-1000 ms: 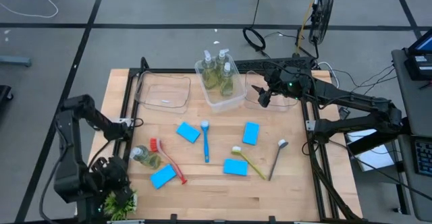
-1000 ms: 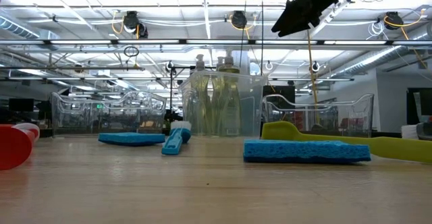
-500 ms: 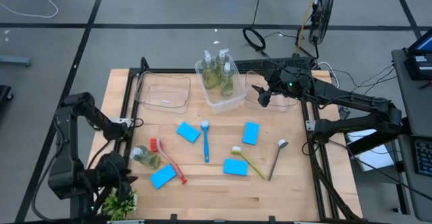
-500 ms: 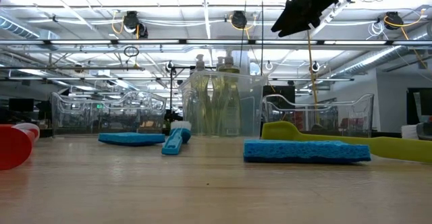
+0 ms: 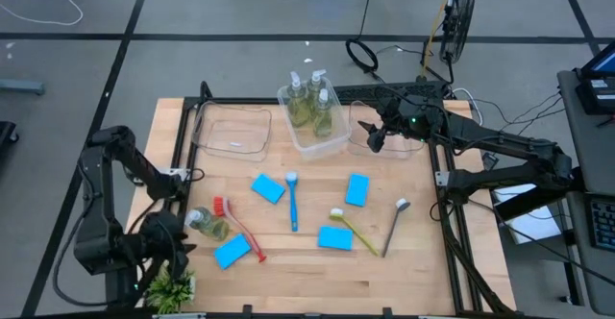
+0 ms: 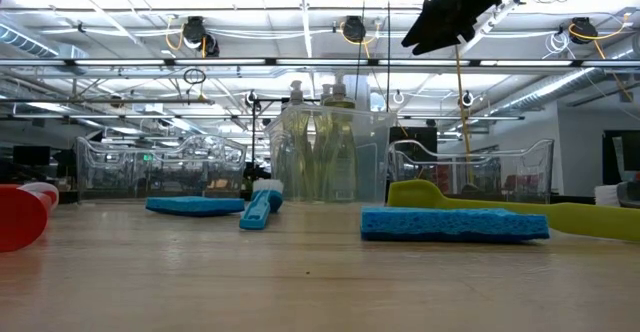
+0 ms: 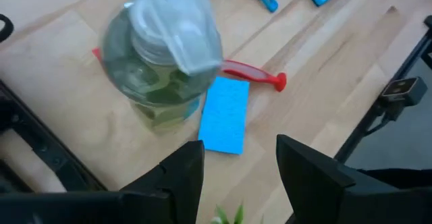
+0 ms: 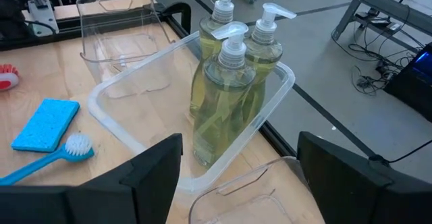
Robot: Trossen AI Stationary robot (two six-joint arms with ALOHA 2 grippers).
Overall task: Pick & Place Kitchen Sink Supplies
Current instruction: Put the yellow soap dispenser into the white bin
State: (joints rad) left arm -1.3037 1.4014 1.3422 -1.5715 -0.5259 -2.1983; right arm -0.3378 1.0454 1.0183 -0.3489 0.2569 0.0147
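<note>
In left wrist view only: open left hand (image 7: 236, 177) above soap bottle (image 7: 164, 69); right hand (image 8: 239, 177) open

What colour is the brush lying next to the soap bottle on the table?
Red. The brush beside the lone soap bottle shows best in the high view.

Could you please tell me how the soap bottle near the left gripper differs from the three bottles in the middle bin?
The lone soap bottle stands upright on the bare table; the three bottles stand upright too. It sits beside the red brush; they are packed together inside the clear bin. All are clear pump bottles of yellow-green soap.
</note>
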